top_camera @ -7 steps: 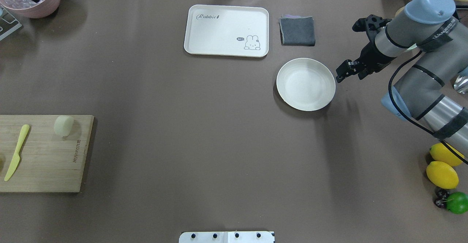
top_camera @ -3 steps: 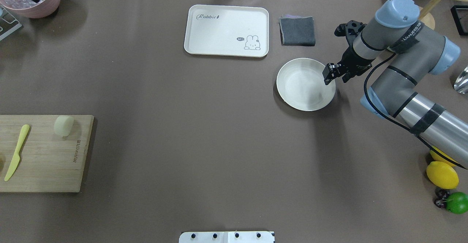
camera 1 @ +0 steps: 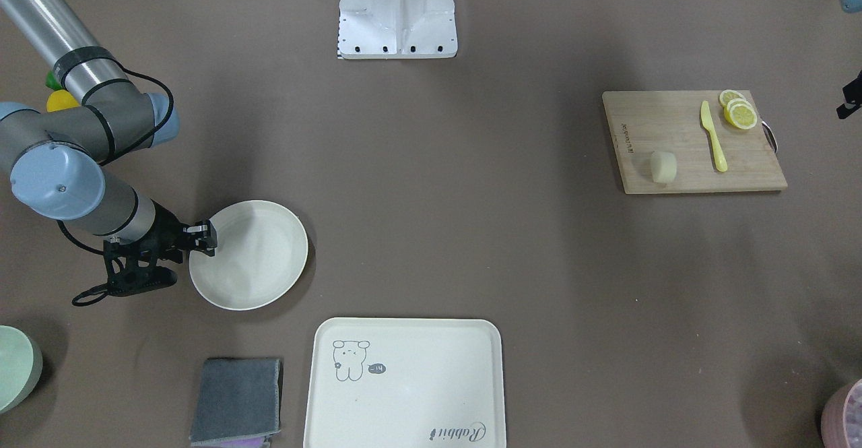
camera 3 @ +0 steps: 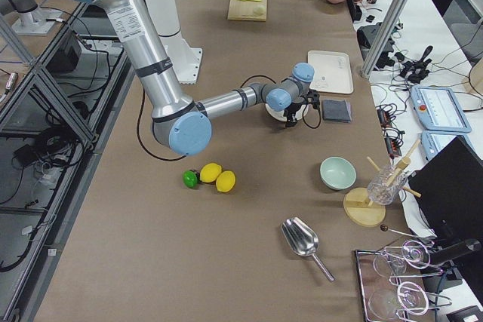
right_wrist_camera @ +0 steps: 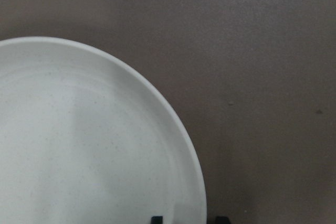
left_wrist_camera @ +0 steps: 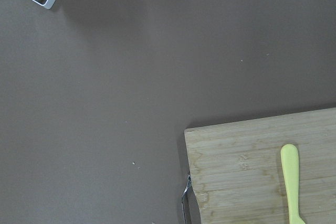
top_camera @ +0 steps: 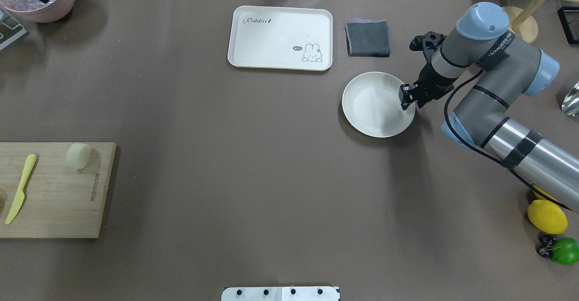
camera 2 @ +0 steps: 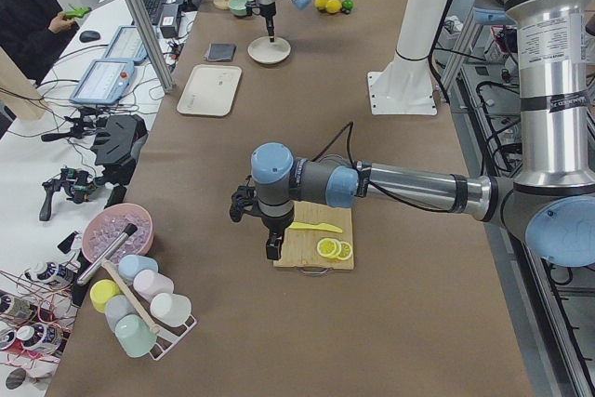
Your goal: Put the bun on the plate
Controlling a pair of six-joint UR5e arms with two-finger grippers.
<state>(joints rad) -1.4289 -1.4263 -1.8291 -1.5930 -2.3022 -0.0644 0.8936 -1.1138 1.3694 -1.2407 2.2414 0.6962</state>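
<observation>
Brown tbl (top_camera: 271, 179), "Rabbit" tray (top_camera: 280, 29); R tool (top_camera: 408, 99) parted astride plate (top_camera: 371, 111) rim, L tool (camera 2: 271, 246) unclear.

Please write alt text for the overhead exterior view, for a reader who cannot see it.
The right gripper is at the right rim of an empty round plate. Far to the left, the bun sits on a wooden cutting board beside a yellow knife.

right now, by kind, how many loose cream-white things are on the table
plate: 1
tray: 1
bun: 1
total: 3
</observation>
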